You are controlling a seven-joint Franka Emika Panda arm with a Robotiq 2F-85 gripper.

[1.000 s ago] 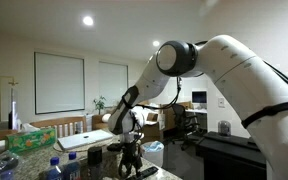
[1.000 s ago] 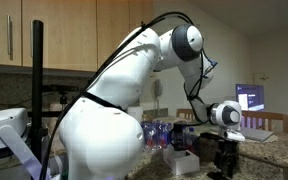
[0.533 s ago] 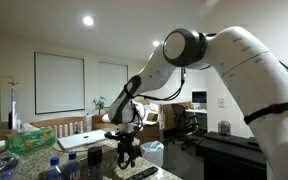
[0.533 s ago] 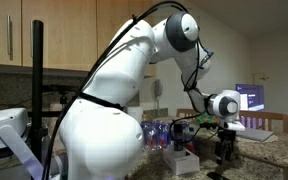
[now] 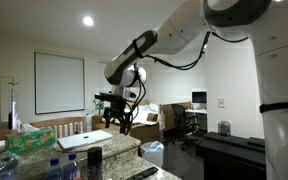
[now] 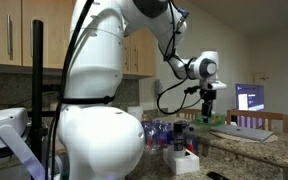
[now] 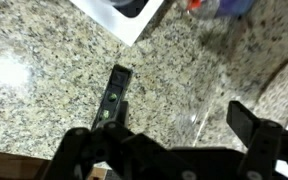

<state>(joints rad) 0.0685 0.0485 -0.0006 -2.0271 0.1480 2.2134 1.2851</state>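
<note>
My gripper (image 5: 115,117) hangs high over the granite counter (image 5: 119,158), open and holding nothing; it also shows in an exterior view as the gripper (image 6: 208,104) above the counter's far end. In the wrist view the gripper (image 7: 166,132) has its dark fingers (image 7: 246,122) spread wide with only speckled counter (image 7: 54,70) between them. A slim black remote-like bar (image 7: 114,94) with small green buttons lies on the stone below, left of the jaws. The same bar (image 5: 144,172) lies at the counter's near edge.
Several water bottles (image 6: 164,132) and a white box (image 6: 184,160) stand on the counter. A white flat item (image 7: 124,15) and a bottle (image 7: 216,5) sit at the wrist view's top. A green tissue box (image 5: 32,138), a black cylinder (image 5: 94,157) and a lit monitor (image 6: 250,97) are nearby.
The arm has lifted the open gripper well up from just above the counter beside the black bar. Nothing was picked up; the bar stays on the stone.
</note>
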